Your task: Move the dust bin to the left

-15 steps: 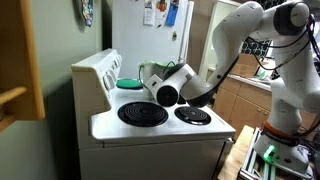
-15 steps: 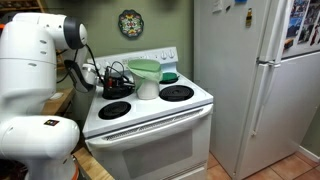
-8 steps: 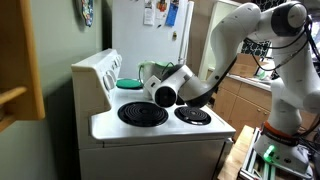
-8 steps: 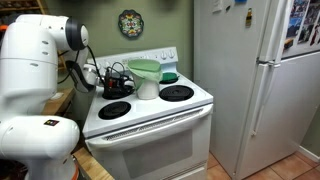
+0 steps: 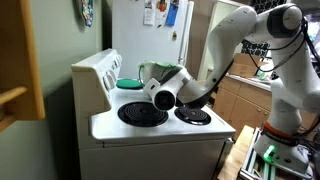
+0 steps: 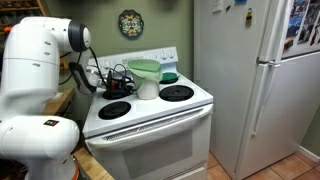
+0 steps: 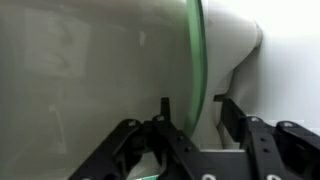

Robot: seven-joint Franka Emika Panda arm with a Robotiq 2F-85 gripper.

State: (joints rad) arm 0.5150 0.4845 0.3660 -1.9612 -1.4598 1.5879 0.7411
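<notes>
The dust bin (image 6: 147,78) (image 5: 151,70), pale grey-white with a light green rim, stands upright in the middle of the white stove top (image 6: 150,108), between the burners. In an exterior view it shows partly behind the arm. My gripper (image 6: 126,80) reaches it from the side at rim height. In the wrist view the green rim (image 7: 195,60) runs down between my two black fingers (image 7: 219,101), and the gripper (image 7: 192,100) straddles it with a gap on each side. The jaws are open and hold nothing. The bin's white outer wall (image 7: 235,40) lies to the right.
A flat teal dish (image 6: 170,76) lies on a back burner behind the bin, also seen as the teal dish (image 5: 130,83). Black coil burners (image 5: 143,113) sit in front. The stove's raised control panel (image 5: 97,75) lines the back and a white fridge (image 6: 250,80) stands beside the stove.
The gripper's body has shifted slightly along the stove beside the bin. The dust bin stands where it stood.
</notes>
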